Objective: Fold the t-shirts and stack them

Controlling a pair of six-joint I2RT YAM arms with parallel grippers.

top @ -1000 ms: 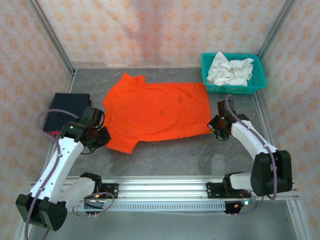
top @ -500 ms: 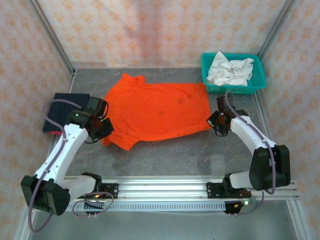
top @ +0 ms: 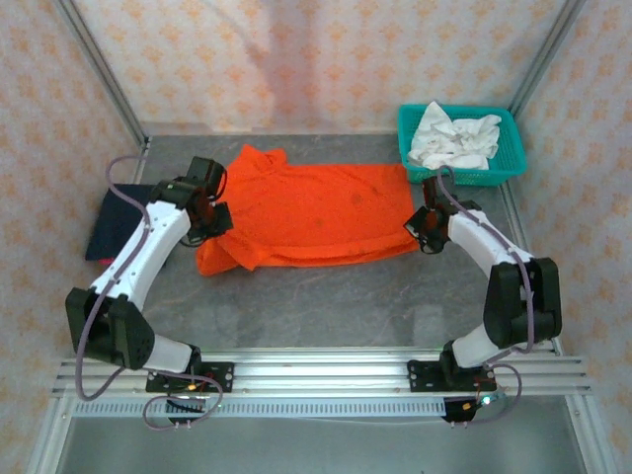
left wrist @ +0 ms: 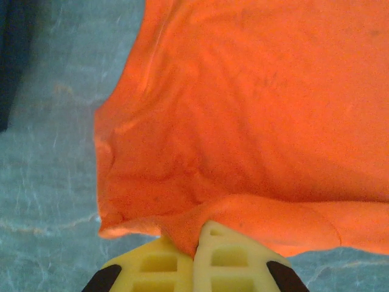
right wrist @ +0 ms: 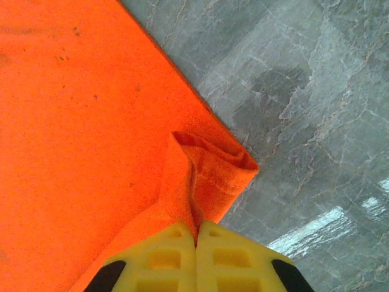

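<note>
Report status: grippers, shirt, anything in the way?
Left gripper shut on orange t-shirt, left edge. Right gripper shut on its near right corner. Navy t-shirt lying left, teal basket far right, neither in the way.

A teal lattice basket (top: 464,178) is sitting at the tabletop's two o'clock corner, tight against the back right frame post (top: 543,54). A crumpled white cloth (top: 454,140) is lying heaped inside it, rising above the rim. The grey marbled tabletop (top: 326,296) is showing bare along the six o'clock side. An aluminium rail (top: 326,367) is running across the near edge. Patterned wall panels (top: 296,59) are enclosing the cell at nine, twelve and three o'clock.
</note>
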